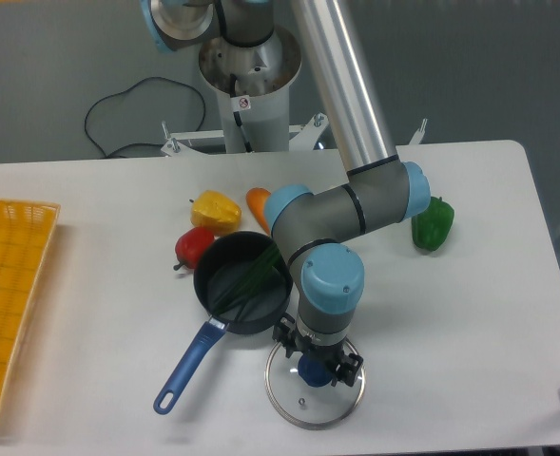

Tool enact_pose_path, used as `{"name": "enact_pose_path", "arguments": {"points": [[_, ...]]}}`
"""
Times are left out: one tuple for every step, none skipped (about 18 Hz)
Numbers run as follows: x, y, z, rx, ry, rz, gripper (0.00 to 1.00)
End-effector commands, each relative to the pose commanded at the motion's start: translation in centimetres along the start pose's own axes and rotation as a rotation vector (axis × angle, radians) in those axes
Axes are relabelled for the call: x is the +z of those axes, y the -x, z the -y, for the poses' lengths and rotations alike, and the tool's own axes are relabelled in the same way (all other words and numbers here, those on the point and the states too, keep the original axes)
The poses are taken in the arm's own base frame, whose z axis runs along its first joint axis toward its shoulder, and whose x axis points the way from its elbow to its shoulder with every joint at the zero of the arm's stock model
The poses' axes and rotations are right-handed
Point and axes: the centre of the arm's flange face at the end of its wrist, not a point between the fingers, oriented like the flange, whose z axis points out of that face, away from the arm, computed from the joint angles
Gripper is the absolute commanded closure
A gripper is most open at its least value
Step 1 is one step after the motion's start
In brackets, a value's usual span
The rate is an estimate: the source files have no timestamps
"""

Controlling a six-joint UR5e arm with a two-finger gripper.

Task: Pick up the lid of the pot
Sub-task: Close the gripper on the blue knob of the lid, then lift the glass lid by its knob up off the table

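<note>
My gripper point(317, 352) stands open over the pot lid, pointing down, one finger toward the upper left of the knob and the other toward its right. The blue knob point(315, 371) shows between and just below the fingers; whether they touch it I cannot tell. The clear glass lid point(308, 411) with its metal rim lies flat near the front edge of the table, its upper part hidden under the gripper.
Just left of the gripper sits a black pan point(209, 275) with a blue handle point(189, 369) and a dark green item inside. Behind it are a red pepper point(195, 247), a yellow pepper point(215, 212) and a carrot point(258, 203). A green pepper point(434, 225) lies right; a yellow crate point(15, 214), far left.
</note>
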Motion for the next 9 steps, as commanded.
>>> {"name": "enact_pose_path", "arguments": {"points": [[0.01,-0.08,0.07,0.0,0.0,0.0,0.25],[0.01,-0.08,0.07,-0.002,0.0,0.0,0.29],[0.01,-0.09,0.09,0.0,-0.001,-0.001,0.3],[-0.06,0.03,0.05,-0.001,-0.002,0.0,0.3],[-0.06,0.03,0.05,-0.001,-0.002,0.0,0.3],[-0.13,0.07,0.08,0.0,-0.003,0.002,0.3],[-0.24,0.12,0.15,0.002,-0.005,0.002,0.3],[-0.36,0.26,0.13,0.001,-0.006,0.003,0.34],[-0.55,0.37,0.23,0.001,-0.009,0.007,0.34]]}}
